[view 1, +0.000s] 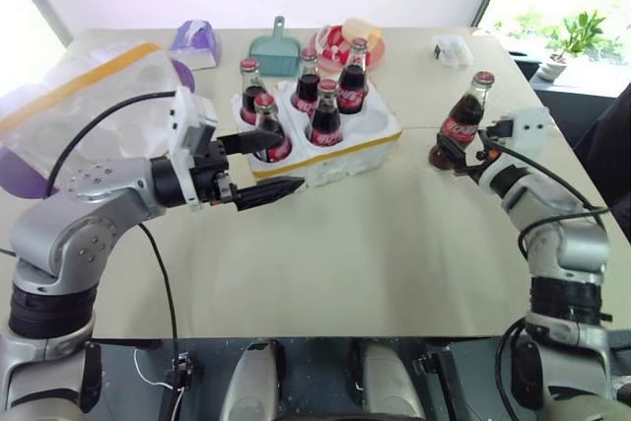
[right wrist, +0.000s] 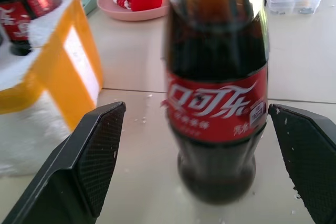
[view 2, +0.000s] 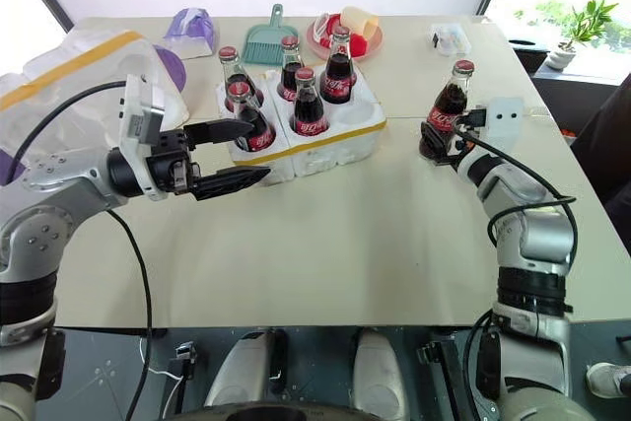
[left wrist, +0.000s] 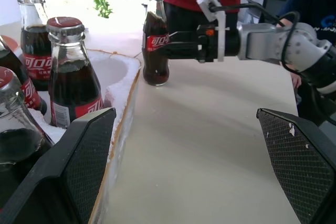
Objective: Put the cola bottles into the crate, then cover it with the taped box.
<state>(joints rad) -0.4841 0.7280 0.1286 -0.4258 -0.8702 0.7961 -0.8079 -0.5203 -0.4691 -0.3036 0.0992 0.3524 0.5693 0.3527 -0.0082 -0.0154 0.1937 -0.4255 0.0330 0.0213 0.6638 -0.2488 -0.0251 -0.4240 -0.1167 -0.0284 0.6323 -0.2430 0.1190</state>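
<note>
Both grippers hang over the near half of the table (view 1: 345, 263). On the left, the left gripper (view 1: 264, 167) points toward the crate (view 1: 335, 160), its two black fingers spread wide with nothing between them; the upper fingertip sits right at the crate's near-left corner, in front of one bottle. Five cola bottles (view 1: 325, 115) stand upright in the crate's wells, red caps up, and the near-right well is bare. On the right, the sixth bottle (view 1: 461, 125) stands on the table well apart from the crate. Around it is the right gripper (view 2: 434, 140), fingers wide on either side of the dark glass, with a gap showing on both sides in the right wrist view, so it is not gripped. Far left lies the taped box (view 1: 89, 96), tilted, its yellow band across the top. At the far edge sit a purple pouch (view 1: 194, 41), a teal dustpan (view 1: 273, 49), a pink plate (view 1: 340, 46) and a small clear case (view 1: 452, 48)
</note>
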